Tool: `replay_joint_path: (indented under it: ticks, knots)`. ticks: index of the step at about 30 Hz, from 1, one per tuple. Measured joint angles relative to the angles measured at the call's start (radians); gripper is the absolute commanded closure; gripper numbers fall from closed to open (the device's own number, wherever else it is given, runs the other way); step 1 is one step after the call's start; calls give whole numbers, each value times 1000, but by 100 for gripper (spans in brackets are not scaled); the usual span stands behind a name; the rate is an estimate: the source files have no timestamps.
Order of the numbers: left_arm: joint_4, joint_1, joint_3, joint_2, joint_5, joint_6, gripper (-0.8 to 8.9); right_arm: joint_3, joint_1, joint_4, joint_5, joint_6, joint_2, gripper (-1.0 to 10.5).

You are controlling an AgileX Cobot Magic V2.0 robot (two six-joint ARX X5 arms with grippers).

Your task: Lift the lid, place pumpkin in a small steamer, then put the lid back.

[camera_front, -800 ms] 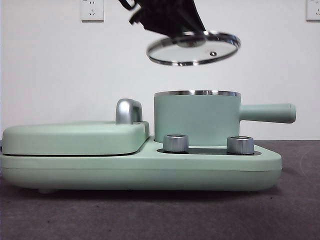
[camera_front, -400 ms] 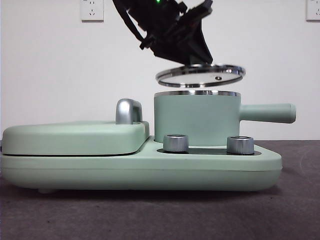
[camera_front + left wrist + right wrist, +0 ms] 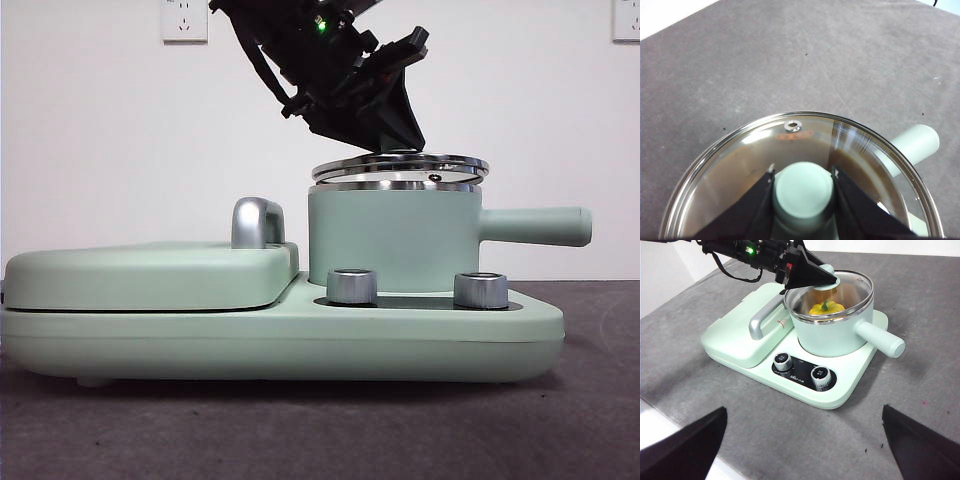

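Grey matte tabletop before a white wall; lid held at the steamer's rim.

Nearest, lower centre of the front view: wide appliance base with two silver knobs. Left of centre, the flat grill cover and its chrome handle. On the base at right of centre stands the small steamer, side handle pointing toward the right edge. The lid lies nearly level just on or above the steel rim; contact cannot be told. The left gripper comes in from upper centre, jaws clamped on the lid's mint knob. The pumpkin lies inside the steamer, seen through the glass. The right gripper waits with jaws wide apart over bare tabletop, well clear. Wall outlets sit in both upper corners.
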Motion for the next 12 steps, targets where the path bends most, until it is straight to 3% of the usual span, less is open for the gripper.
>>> replay_joint_path:
  ticks: [12]
  knots:
    - [19,14,0,21,0,0,795,0,0,0,0,15,0,465]
